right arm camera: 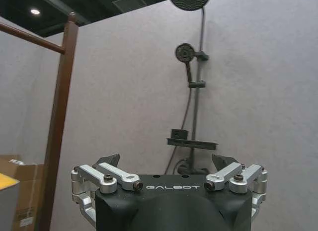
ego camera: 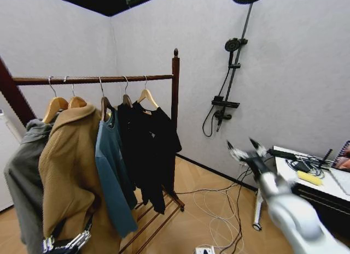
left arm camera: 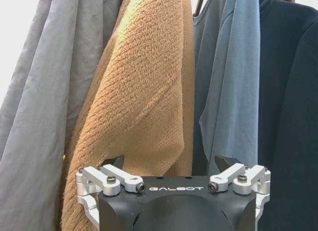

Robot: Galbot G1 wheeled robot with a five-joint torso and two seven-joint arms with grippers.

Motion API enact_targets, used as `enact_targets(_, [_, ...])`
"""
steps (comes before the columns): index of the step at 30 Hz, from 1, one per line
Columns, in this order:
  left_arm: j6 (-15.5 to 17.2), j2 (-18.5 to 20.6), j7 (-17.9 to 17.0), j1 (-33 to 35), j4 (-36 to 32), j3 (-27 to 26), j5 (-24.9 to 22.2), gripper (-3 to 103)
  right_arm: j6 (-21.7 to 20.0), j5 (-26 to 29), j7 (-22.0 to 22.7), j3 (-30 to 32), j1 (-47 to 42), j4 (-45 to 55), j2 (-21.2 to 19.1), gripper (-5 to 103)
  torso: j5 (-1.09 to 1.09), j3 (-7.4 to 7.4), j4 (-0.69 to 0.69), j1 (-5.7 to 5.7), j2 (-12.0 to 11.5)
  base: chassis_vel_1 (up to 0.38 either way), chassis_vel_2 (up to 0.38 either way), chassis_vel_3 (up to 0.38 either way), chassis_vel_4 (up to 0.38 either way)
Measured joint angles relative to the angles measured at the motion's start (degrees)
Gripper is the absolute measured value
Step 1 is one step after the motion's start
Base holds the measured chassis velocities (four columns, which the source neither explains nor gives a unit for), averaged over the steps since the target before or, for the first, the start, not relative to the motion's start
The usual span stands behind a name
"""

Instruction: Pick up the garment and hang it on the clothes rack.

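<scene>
The clothes rack is dark reddish-brown wood with a knob-topped post and a bar. The garment, a black short-sleeved shirt on a light wooden hanger, hangs at the bar's right end, half over a longer black garment. My right gripper is raised in free air to the right of the rack, open and empty; in its wrist view the gripper faces the wall beside the rack post. My left gripper is low by the tan coat, and that gripper is open with nothing in it.
A grey jacket, a tan coat and a blue sweatshirt fill the rest of the bar. A shower fitting is on the far wall. Cables lie on the floor. A white table stands at the right.
</scene>
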Motion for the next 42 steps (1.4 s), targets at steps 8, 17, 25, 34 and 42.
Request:
enact_targets(8, [0.0,0.0,0.0,0.0,0.0,0.0,0.0,100,6.5,-8.0,-3.2,0.8,-13.6,8.2,14.6,100,-0.03,0.0,-0.01,0.0,0.0,0.0,0.0,0.0,0.0])
enact_targets(17, [0.0,0.0,0.0,0.0,0.0,0.0,0.0,100,10.0,-12.1,-5.3,-2.9,-18.0,9.6,19.5,100,-0.01,0.01,0.0,0.01,0.0,0.0,0.0,0.0,0.0])
enact_targets(25, [0.0,0.0,0.0,0.0,0.0,0.0,0.0,100,10.0,-12.0,-5.4,-3.1,-17.6,9.3,19.3,100,0.0,0.01,0.0,0.01,0.0,0.0,0.0,0.0,0.0])
enact_targets(34, [0.0,0.0,0.0,0.0,0.0,0.0,0.0,100,9.9,-11.8,-5.4,-3.2,-17.4,9.1,19.1,100,0.0,0.01,0.0,0.02,0.0,0.0,0.0,0.0,0.0])
enact_targets(42, [0.0,0.0,0.0,0.0,0.0,0.0,0.0,100,9.8,-11.7,-5.4,-3.3,-17.2,9.0,19.0,100,0.0,0.01,0.0,0.02,0.0,-0.039,-0.045,-0.048,-0.05])
